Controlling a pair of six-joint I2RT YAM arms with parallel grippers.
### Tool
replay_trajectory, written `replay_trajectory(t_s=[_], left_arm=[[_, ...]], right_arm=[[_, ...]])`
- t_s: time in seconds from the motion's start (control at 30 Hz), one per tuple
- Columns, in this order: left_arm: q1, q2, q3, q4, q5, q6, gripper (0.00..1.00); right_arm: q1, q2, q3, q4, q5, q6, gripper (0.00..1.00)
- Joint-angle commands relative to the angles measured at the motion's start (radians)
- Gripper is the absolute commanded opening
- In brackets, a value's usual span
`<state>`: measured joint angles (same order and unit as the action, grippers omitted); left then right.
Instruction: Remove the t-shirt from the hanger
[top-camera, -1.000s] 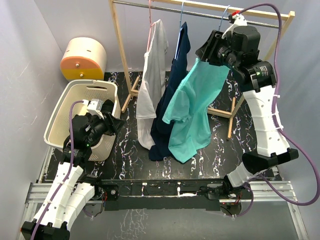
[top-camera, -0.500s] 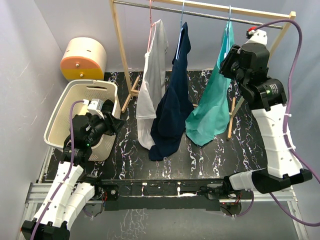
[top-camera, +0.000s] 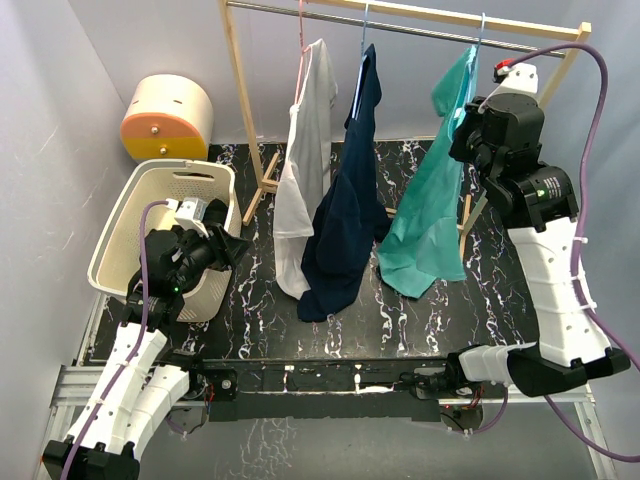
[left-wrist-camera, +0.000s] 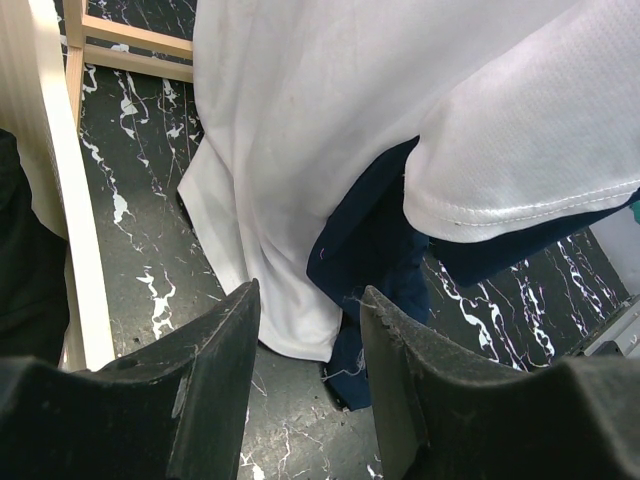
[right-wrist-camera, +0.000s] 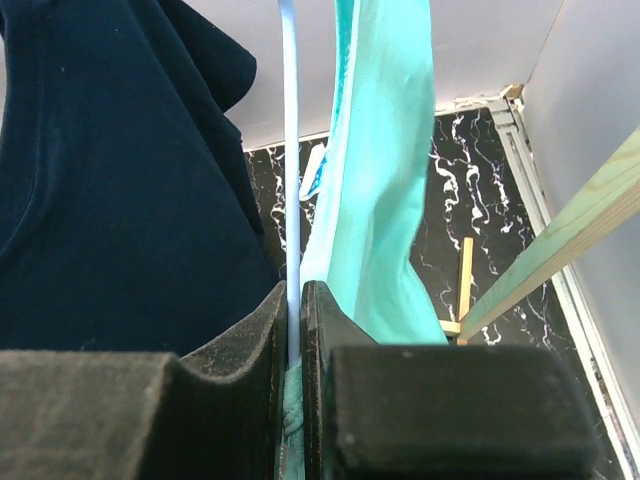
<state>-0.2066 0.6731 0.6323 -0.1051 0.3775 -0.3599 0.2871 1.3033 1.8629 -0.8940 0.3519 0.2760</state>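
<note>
teal t-shirt (top-camera: 430, 215): cloth, smooth knit, matt
white shirt (left-wrist-camera: 330, 120): cloth, fine pitted weave, stitched hem, matt
navy shirt (top-camera: 345, 220): cloth, matt
hanger (right-wrist-camera: 291, 200): pale blue plastic, smooth, thin
rack frame (top-camera: 238, 100): bare pale wood, unvarnished look
rack rail (top-camera: 400, 27): metal, dull sheen
surface (top-camera: 260, 300): black marble-look sheet, white veins, slight gloss
basket (top-camera: 112, 245): cream plastic, slotted wall, matt
left pincer (left-wrist-camera: 310, 292): black plastic fingers, matt, rough at edges

From high at the near edge, the top camera looks down over the counter (top-camera: 260, 300) and rack (top-camera: 400, 22). The left wrist camera peers low past its tool (left-wrist-camera: 310, 295) at the white shirt (left-wrist-camera: 330, 120) and navy shirt (left-wrist-camera: 370, 240). The right one hugs the hanger (right-wrist-camera: 291, 150) and teal shirt (right-wrist-camera: 385, 150), with the navy shirt at frame left.
</note>
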Motion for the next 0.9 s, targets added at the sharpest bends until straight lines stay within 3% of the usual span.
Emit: replay_trajectory(t_s=[0.0, 0.17, 0.4, 0.57, 0.73, 0.87], left_arm=[[0.000, -0.013, 0.008, 0.018, 0.014, -0.006, 0.43], [0.000, -0.014, 0.006, 0.019, 0.014, -0.005, 0.43], [0.000, -0.016, 0.005, 0.024, 0.014, -0.003, 0.42], [0.000, -0.037, 0.001, 0.036, 0.007, 0.017, 0.49], [0.000, -0.066, -0.030, 0.163, 0.093, -0.035, 0.60], [0.000, -0.055, 0.046, 0.214, 0.179, -0.074, 0.63]], right_arm=[[-0.002, -0.070, -0.011, 0.152, -0.008, -0.087, 0.08], [-0.003, -0.106, 0.004, 0.238, -0.060, -0.141, 0.08], [-0.002, -0.118, 0.045, 0.225, -0.155, -0.135, 0.08], [-0.002, -0.138, 0.091, 0.092, -0.262, -0.091, 0.08], [-0.002, -0.198, 0.094, -0.084, -0.424, -0.061, 0.08], [0.000, -0.256, 0.092, -0.244, -0.561, -0.071, 0.08]])
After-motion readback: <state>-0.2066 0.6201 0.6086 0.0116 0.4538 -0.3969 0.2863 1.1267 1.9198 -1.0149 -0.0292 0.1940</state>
